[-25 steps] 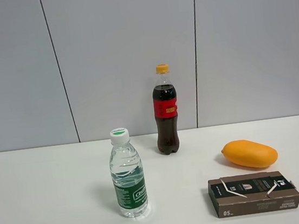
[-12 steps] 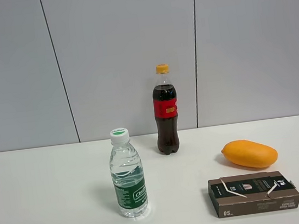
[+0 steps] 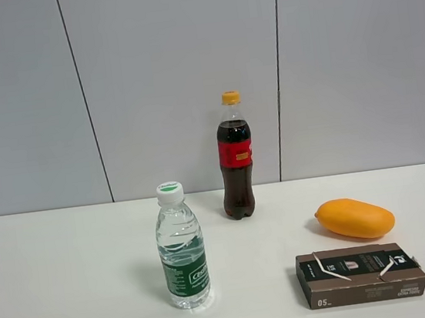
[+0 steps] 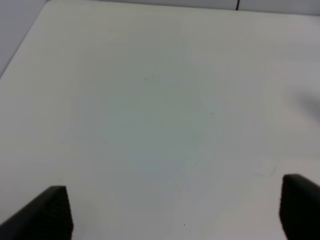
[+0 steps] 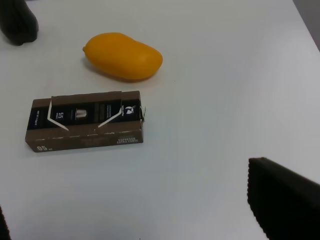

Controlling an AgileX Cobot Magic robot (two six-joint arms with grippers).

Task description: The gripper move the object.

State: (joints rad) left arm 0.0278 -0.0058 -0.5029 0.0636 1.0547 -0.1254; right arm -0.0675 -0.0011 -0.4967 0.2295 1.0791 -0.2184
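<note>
The dark brown carton (image 3: 360, 274) with white diagonal lines lies flat at the front right of the white table, just in front of the mango. The right wrist view also shows the carton (image 5: 85, 127). My right gripper (image 5: 145, 222) is open and empty, set back from the carton and apart from it; one black finger (image 5: 285, 200) shows clearly. My left gripper (image 4: 175, 220) is open over bare table, with its black fingertips (image 4: 50, 212) far apart. Neither gripper nor arm shows in the exterior high view.
An orange-yellow mango (image 3: 355, 217) lies just behind the carton and also shows in the right wrist view (image 5: 123, 56). A clear green-labelled water bottle (image 3: 181, 248) stands at the front centre-left. A cola bottle (image 3: 235, 156) stands at the back centre. A grey panelled wall is behind the table.
</note>
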